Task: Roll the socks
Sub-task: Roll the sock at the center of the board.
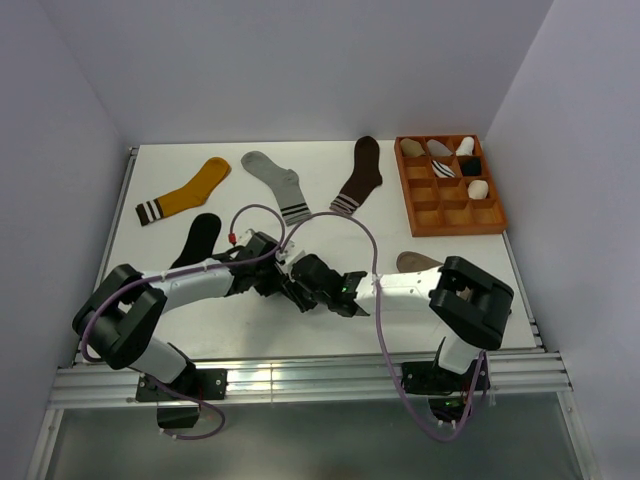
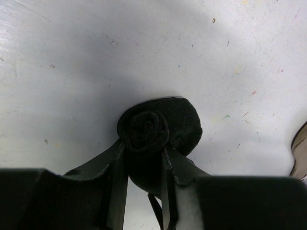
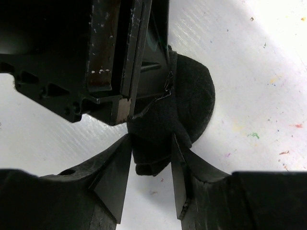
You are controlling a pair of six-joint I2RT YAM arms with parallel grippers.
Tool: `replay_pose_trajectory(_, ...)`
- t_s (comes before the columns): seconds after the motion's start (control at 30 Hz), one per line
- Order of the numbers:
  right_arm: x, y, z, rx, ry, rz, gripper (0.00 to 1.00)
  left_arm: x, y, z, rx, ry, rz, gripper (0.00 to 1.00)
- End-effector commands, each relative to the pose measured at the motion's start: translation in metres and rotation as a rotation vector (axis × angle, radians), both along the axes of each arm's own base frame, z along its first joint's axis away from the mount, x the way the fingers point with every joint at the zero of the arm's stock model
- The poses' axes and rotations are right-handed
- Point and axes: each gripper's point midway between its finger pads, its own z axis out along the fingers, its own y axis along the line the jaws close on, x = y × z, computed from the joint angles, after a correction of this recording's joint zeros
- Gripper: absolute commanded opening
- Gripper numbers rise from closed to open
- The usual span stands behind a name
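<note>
A charcoal-black sock [image 2: 146, 125] is wound into a tight roll with its rounded end lying on the white table. My left gripper [image 2: 144, 146] is shut on the roll. My right gripper [image 3: 151, 143] is partly open around the same sock [image 3: 192, 105] from the opposite side, with the left gripper's body [image 3: 120, 57] right in front of it. In the top view both grippers meet at the table's near middle, left [image 1: 283, 282] and right [image 1: 308, 272], hiding the roll. A black sock [image 1: 200, 238] lies flat beside the left arm, its cuff hidden. A taupe sock [image 1: 415, 262] shows partly behind the right arm.
A mustard-yellow sock [image 1: 190, 192], a light grey sock [image 1: 278, 182] and a dark brown sock [image 1: 360, 175] lie along the back. A wooden compartment tray [image 1: 450, 228] with several rolled socks stands back right. White walls close in the table.
</note>
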Motion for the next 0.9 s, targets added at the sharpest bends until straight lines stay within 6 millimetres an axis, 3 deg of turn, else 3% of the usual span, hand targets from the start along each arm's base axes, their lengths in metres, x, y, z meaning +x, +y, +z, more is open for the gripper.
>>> replay_pose_trajectory(0.0,-0.001,-0.003,-0.018,-0.090,0.015,0.019,0.45,-0.028,0.023,-0.027,0.131,0.108,-0.045,0.19)
replay_pose_trajectory(0.3,-0.009,-0.017,-0.052,-0.208,0.083,0.019,0.49,-0.026,0.019,-0.025,0.116,0.097,-0.053,0.20)
replay_pose_trajectory(0.33,-0.010,-0.019,-0.054,-0.217,0.088,0.020,0.46,-0.027,0.019,-0.026,0.114,0.100,-0.054,0.20)
replay_pose_trajectory(0.37,-0.011,-0.020,-0.057,-0.222,0.095,0.013,0.36,-0.026,0.018,-0.025,0.110,0.099,-0.053,0.21)
replay_pose_trajectory(0.47,-0.013,-0.021,-0.057,-0.214,0.105,0.009,0.10,-0.026,0.018,-0.023,0.108,0.095,-0.049,0.28)
replay_pose_trajectory(0.53,-0.016,-0.022,-0.056,-0.206,0.124,0.014,0.00,-0.025,0.019,-0.021,0.106,0.088,-0.042,0.36)
replay_pose_trajectory(0.73,-0.018,-0.026,-0.055,-0.179,0.192,0.019,0.00,-0.018,0.026,-0.004,0.108,0.036,0.004,0.64)
replay_pose_trajectory(0.87,-0.020,-0.031,-0.055,-0.174,0.233,0.016,0.00,-0.009,0.035,0.010,0.089,-0.001,0.050,0.73)
